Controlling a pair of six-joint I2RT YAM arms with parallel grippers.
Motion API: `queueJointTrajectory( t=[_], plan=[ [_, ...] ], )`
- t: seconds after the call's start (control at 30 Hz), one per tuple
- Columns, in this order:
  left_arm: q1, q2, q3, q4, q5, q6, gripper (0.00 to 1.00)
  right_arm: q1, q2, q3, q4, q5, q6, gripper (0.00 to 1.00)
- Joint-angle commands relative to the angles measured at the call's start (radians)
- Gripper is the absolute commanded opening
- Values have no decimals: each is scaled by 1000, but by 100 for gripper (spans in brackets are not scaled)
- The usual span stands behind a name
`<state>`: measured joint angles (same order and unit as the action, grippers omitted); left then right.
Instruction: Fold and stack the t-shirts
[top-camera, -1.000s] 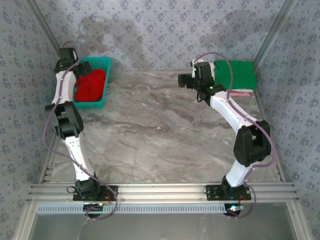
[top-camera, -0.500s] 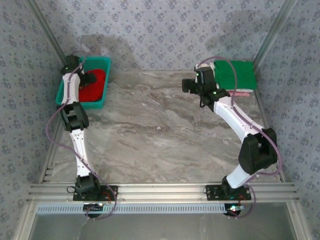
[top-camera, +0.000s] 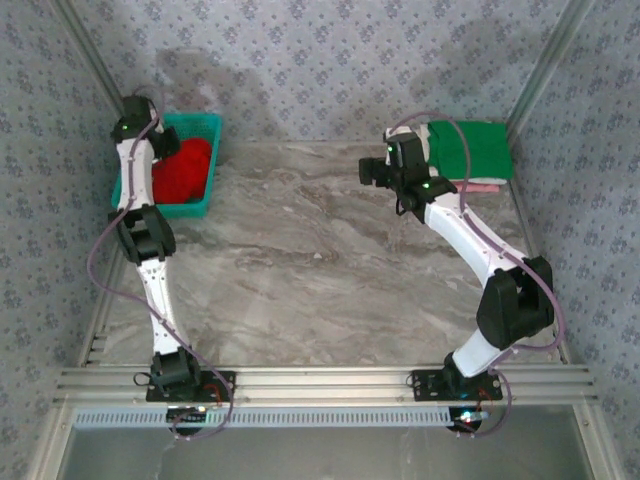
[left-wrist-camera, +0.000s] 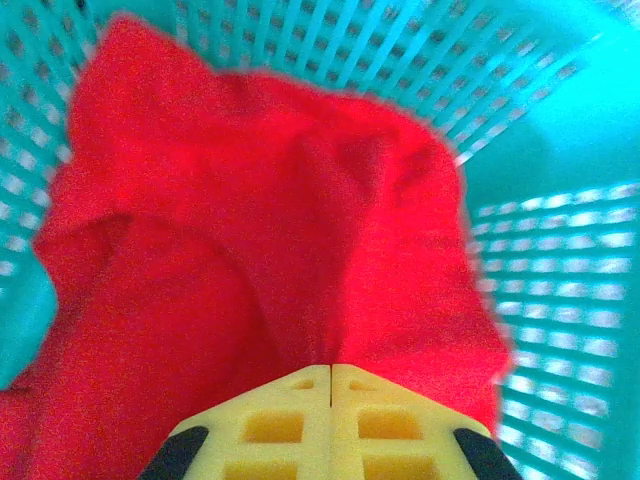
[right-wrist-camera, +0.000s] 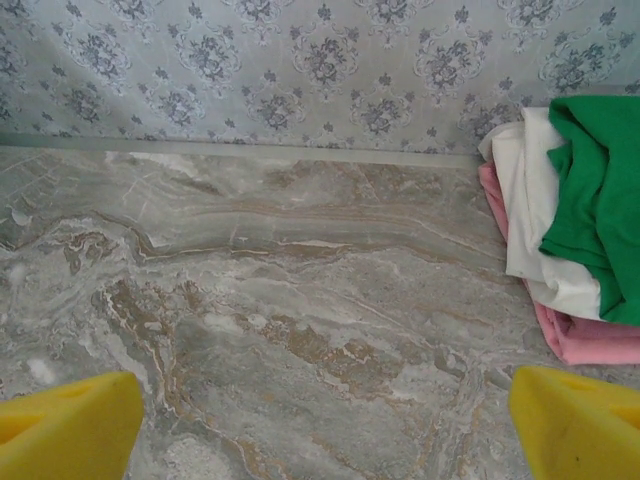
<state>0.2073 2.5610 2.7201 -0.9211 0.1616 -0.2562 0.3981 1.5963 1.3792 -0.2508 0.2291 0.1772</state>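
Left hand (left-wrist-camera: 331, 372) tight on red t-shirt (left-wrist-camera: 250, 240) in teal basket (left-wrist-camera: 560, 150); right hand (right-wrist-camera: 322, 425) apart.

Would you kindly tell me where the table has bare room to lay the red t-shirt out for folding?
The marble tabletop is bare across its middle and near edge, between the teal basket at far left and the folded stack at far right. Those two far corners are crowded.
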Motion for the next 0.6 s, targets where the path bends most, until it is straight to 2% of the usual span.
queueJointTrajectory(
  t=[0.0,0.1,0.27,0.4,0.57],
  plan=[
    [-6,-234,55,33,19,-21,0,10,-32,31,7,23,19,96],
    [-32,-342,58,46,22,-26,0,13,-41,33,14,24,18,96],
    [-132,-519,59,108,9,-19,0,14,-63,29,24,40,12,97],
    [-241,-629,76,204,47,-37,0,13,-97,10,41,60,1,98],
    [-400,-724,125,229,70,-20,0,6,-149,-23,53,82,-10,98]
  ],
)
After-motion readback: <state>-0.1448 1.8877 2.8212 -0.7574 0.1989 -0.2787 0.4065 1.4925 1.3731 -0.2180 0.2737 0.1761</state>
